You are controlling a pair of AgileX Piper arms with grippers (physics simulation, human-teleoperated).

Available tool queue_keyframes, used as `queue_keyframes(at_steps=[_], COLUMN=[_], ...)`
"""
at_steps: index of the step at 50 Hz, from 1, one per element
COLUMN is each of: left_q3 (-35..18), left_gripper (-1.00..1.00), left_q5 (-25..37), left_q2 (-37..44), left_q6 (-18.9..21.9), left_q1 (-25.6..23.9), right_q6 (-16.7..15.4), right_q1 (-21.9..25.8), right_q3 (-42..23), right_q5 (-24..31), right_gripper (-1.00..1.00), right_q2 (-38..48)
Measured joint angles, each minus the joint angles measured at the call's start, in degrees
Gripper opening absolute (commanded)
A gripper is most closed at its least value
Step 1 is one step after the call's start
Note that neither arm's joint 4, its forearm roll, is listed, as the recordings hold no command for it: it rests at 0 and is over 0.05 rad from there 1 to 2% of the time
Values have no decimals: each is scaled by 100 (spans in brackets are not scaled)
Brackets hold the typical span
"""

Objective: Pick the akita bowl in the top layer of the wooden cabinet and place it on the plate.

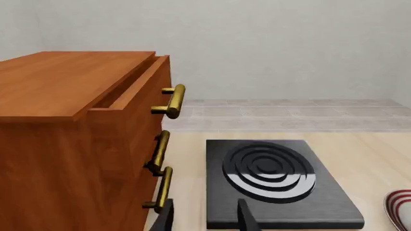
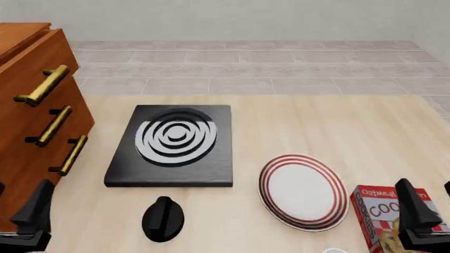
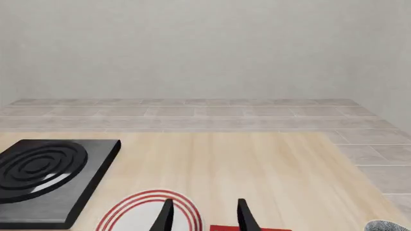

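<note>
Both end effectors, left [image 1: 205, 216] and right [image 3: 204, 215], spread apart, gripping nothing. Top layer [image 1: 132, 96] of wooden cabinet [image 1: 57, 144] pulled slightly out; plate [image 2: 303, 191] beside stove [image 2: 172, 145].

getting bright, flat, even light in all my views, everything sharp with no blur or edge warping. only faint soft shadows, plus a pale sheen on the stove [image 2: 170, 146] rings.
</note>
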Motion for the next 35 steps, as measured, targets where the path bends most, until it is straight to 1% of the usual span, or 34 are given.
queue_keyframes(at_steps=[24, 35], left_q3=[-24, -208], left_gripper=[100, 100], left_q5=[38, 124], left_q2=[0, -5], left_q6=[20, 14], left_q1=[-28, -21], right_q6=[-22, -71], right_q1=[16, 21], right_q3=[-23, -41], right_q5=[60, 24], right_gripper=[100, 100], right_q2=[-79, -93])
